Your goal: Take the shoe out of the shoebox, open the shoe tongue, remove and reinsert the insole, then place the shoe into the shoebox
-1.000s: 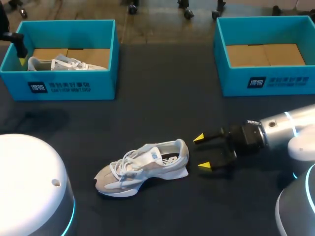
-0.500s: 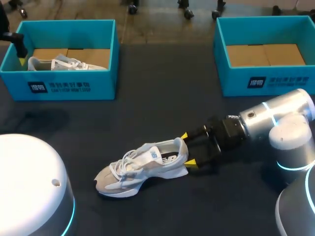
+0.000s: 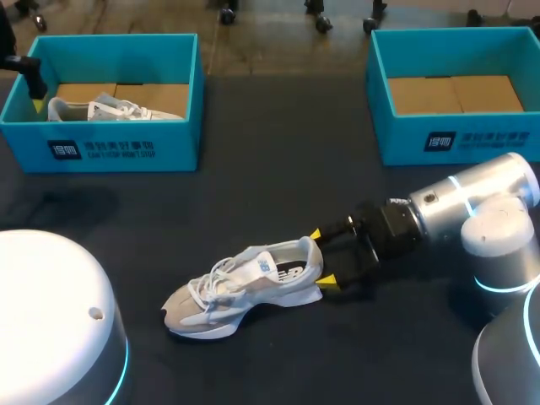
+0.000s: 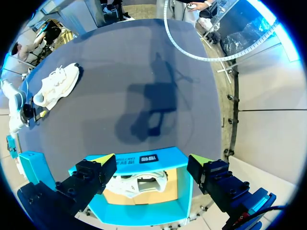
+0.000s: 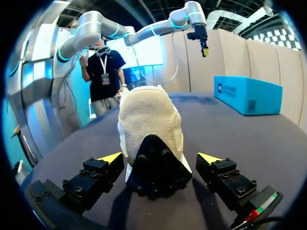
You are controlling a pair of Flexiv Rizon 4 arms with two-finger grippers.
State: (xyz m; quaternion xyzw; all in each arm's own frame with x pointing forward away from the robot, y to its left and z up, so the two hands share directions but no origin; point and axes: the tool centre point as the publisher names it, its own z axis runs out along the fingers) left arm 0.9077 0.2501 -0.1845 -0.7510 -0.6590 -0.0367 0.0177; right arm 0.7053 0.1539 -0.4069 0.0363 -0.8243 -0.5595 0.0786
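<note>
The heel of the shoe (image 3: 245, 287) is flanked by the spread fingers (image 5: 100, 172) of the right gripper (image 3: 321, 257); the left gripper (image 4: 152, 159) is held unclenched over a shoebox (image 3: 110, 152).

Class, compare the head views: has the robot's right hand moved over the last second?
Yes. The right hand has moved leftward in the view toward the shoe, which lies unmoved; its open fingers now flank the heel.

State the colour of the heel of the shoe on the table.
Heel: beige above, black at the base; clearest in the right wrist view.
</note>
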